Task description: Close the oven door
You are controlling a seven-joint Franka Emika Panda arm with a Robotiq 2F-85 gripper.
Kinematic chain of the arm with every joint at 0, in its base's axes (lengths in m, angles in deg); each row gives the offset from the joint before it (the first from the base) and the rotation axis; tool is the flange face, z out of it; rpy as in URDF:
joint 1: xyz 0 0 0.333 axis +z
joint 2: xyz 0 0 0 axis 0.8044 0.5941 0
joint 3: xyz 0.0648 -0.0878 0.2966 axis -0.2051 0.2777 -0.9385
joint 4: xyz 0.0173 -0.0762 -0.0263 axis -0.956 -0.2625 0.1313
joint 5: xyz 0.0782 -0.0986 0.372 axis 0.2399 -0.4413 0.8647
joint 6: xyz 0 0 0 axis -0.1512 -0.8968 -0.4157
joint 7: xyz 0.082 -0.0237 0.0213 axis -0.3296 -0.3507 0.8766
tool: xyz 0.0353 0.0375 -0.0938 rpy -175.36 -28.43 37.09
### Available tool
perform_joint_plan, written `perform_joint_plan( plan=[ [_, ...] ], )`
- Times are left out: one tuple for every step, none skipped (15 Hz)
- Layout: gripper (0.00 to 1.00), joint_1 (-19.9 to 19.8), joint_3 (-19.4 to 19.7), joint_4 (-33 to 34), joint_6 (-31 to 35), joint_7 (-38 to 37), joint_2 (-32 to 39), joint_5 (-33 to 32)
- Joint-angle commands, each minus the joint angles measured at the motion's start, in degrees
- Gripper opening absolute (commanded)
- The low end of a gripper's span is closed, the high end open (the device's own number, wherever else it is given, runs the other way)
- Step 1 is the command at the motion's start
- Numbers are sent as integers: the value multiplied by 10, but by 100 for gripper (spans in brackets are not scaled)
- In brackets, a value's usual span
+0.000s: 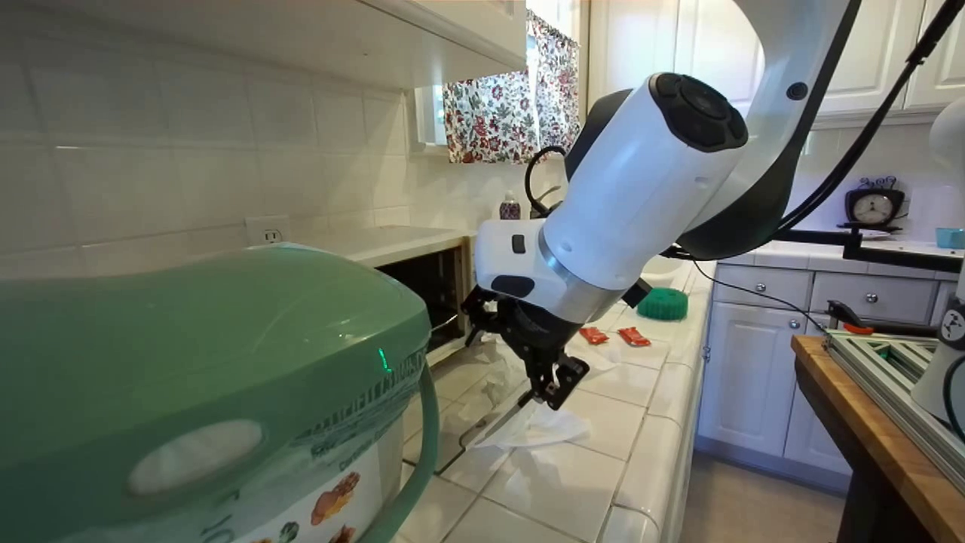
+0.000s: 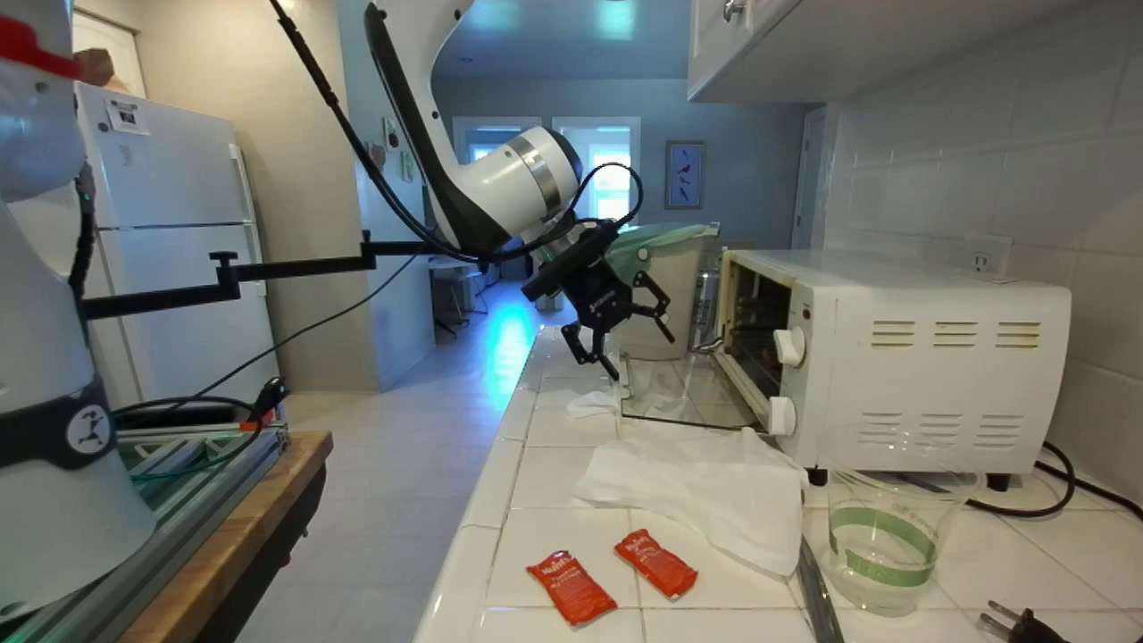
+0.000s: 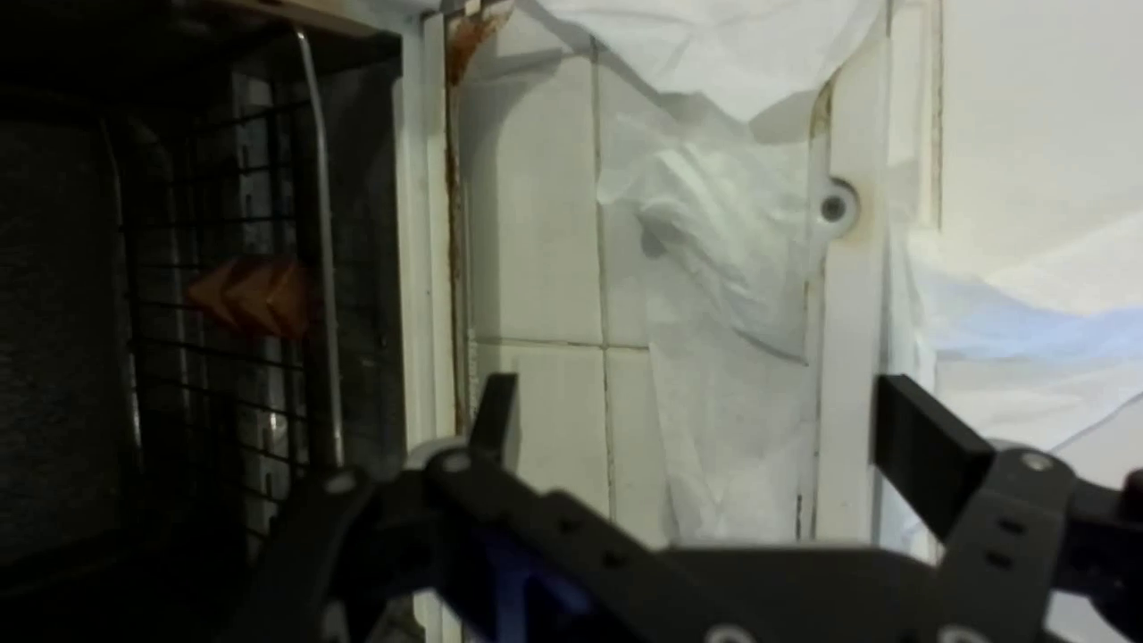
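The oven door (image 2: 688,393) is a clear glass panel folded down nearly flat over the counter, in front of the white toaster oven (image 2: 946,357). In the wrist view its pale outer frame (image 3: 853,357) runs top to bottom, with tiles and white paper showing through the glass. The oven's dark interior (image 3: 89,295) stands open at the left. My gripper (image 2: 643,357) is open and empty above the door; in the wrist view (image 3: 696,402) one finger is by the oven opening and the other at the door's outer edge. I cannot tell whether that finger touches it.
A big green domed appliance (image 1: 301,339) stands beside the oven. White paper (image 2: 705,491), red packets (image 2: 571,587) and a clear cup (image 2: 884,545) are on the counter. Two white knobs (image 2: 789,346) stick out of the oven front. An orange-red piece (image 3: 254,296) is inside the oven.
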Motion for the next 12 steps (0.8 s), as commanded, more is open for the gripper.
perform_joint_plan(
  plan=[
    [100, 6, 2, 12, -11, -26, 7, -30],
    [100, 7, 1, 11, -12, -27, 5, -32],
    [100, 7, 0, 11, -13, -26, 2, -34],
    [100, 7, -2, 11, -14, -24, -1, -33],
    [100, 8, -3, 10, -14, -23, -6, -32],
    [100, 9, -4, 9, -17, -20, -11, -29],
    [100, 10, -5, 8, -17, -18, -16, -28],
    [100, 11, -6, 8, -19, -15, -21, -27],
    [100, 11, -8, 6, -22, -15, -27, -27],
    [100, 11, -9, 6, -25, -16, -30, -29],
    [100, 11, -9, 5, -28, -15, -35, -30],
    [100, 10, -9, 4, -31, -14, -39, -31]
  ],
)
